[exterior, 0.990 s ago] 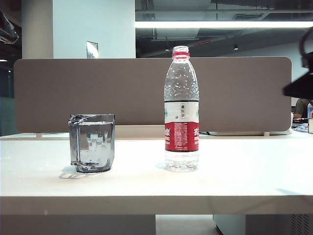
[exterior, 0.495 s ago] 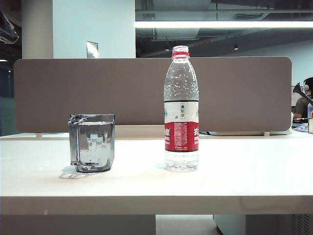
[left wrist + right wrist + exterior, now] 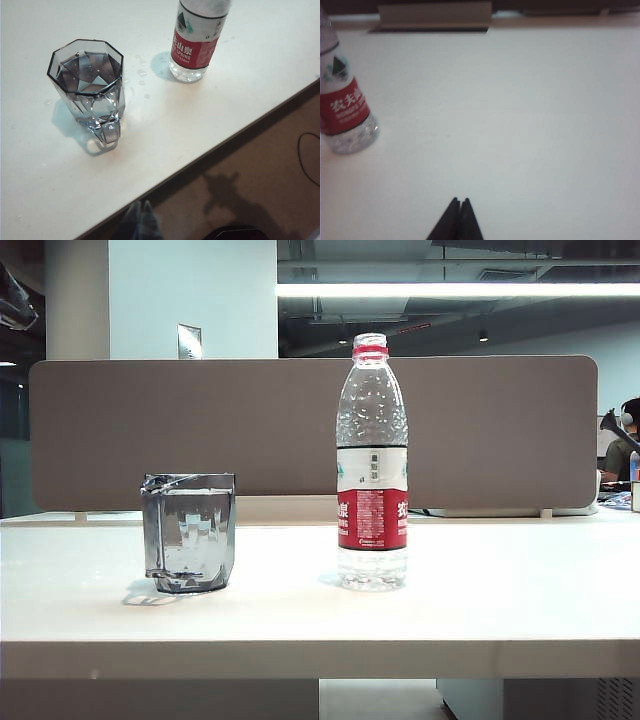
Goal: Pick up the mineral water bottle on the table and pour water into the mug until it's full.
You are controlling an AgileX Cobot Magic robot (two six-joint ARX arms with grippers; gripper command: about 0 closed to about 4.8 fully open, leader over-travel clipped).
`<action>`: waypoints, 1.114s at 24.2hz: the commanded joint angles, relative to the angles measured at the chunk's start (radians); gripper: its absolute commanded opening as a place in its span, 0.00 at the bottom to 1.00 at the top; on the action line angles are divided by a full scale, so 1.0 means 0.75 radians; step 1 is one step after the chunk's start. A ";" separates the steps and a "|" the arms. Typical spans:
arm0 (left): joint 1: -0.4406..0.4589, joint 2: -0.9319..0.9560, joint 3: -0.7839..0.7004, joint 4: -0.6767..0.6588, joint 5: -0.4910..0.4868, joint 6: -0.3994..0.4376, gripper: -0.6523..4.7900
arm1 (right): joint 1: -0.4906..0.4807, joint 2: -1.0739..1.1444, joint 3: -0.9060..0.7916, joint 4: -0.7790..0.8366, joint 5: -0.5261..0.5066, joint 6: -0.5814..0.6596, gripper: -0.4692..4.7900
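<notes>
your left gripper (image 3: pixel 142 216) and right gripper (image 3: pixel 459 212) sit clenched, empty, clear of the mineral water bottle (image 3: pixel 371 465); the mug (image 3: pixel 189 531) looks full, pouring apparently done.

Office, desk divider panel (image 3: pixel 310 430), ceiling strip light (image 3: pixel 455 289)

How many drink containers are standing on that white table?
2: a grey mug on the table's left, holding water, and a bottle upright near the middle. Both grippers, left and right, stay clear of them.
</notes>
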 commanded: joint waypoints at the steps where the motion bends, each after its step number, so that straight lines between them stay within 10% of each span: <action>1: 0.000 -0.003 0.004 0.012 -0.004 0.001 0.11 | -0.041 0.002 -0.010 0.012 0.006 -0.006 0.08; 27: 0.067 -0.076 0.000 0.010 0.039 0.070 0.11 | -0.196 0.002 -0.010 0.011 0.001 -0.005 0.08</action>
